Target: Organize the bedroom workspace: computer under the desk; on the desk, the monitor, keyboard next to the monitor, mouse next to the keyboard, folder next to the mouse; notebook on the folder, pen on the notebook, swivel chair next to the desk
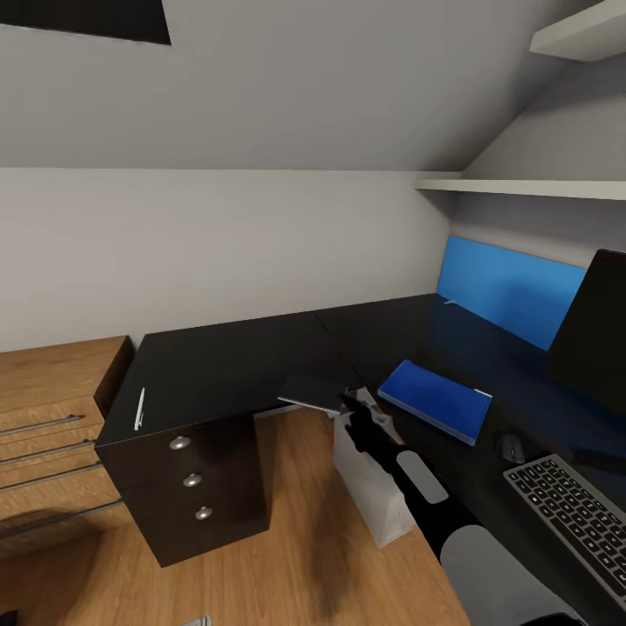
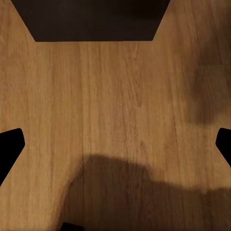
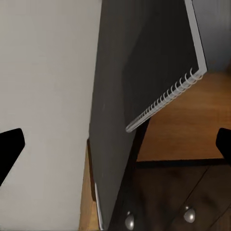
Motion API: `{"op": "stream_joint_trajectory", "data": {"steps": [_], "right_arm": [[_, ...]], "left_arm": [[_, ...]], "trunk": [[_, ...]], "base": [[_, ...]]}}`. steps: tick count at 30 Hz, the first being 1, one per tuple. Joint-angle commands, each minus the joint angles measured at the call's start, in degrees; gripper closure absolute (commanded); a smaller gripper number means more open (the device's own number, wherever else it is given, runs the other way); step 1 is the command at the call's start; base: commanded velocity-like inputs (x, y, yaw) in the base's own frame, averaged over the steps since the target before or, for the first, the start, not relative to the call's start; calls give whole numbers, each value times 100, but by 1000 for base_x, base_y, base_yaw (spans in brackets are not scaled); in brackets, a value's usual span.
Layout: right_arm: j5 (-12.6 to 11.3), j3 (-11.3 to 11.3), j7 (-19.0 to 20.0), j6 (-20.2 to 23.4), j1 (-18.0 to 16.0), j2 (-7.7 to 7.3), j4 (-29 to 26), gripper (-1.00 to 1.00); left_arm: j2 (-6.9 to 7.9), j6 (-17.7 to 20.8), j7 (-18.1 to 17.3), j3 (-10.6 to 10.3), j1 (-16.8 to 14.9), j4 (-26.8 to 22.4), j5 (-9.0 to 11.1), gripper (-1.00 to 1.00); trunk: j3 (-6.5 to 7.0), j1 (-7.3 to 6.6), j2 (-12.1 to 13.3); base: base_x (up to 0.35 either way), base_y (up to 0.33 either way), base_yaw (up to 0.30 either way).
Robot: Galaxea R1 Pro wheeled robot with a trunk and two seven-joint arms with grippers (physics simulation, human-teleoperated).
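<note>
Our right gripper (image 1: 352, 402) is hard to read in the head view: the dark arm blends into the black desk (image 1: 226, 365), but the wrist view shows its fingers (image 3: 10, 144) wide open, not gripping the notebook (image 1: 313, 391), which juts past the desk's inner edge. The left fingers (image 2: 9, 147) stand wide apart, holding nothing, over bare floor (image 2: 120, 120). The monitor (image 1: 596, 330) and keyboard (image 1: 574, 513) are cut off by the frame. We count one folder (image 1: 435, 400), one mouse (image 1: 510, 448), one pen (image 1: 139, 407) and three knobs (image 1: 180, 442); the computer (image 1: 374, 487) sits half hidden under the desk.
</note>
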Motion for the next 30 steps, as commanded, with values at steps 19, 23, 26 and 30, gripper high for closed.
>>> {"op": "stream_joint_trajectory", "data": {"steps": [19, 23, 26, 30], "right_arm": [[-69, -3, 281, 25, 17, -203, 32, -100], [-160, -74, 284, 26, 19, -206, 34, -100], [-379, -149, 280, 21, 20, -202, 56, -100], [-786, -210, 272, 24, 20, -196, 165, -100]], "left_arm": [[1, 24, 78, -1, 2, -35, 51, -100], [-5, -9, 89, 4, 2, -55, 54, -100], [-6, -88, 91, 5, 2, -58, 54, -100], [-6, -154, 91, 6, 2, -56, 55, -100]], "trunk": [[-22, 22, -43], [-94, 110, -203], [-148, 176, -324], [-220, 264, -484]], "base": [[0, 0, 0], [0, 0, 0], [0, 0, 0], [0, 0, 0]]}}
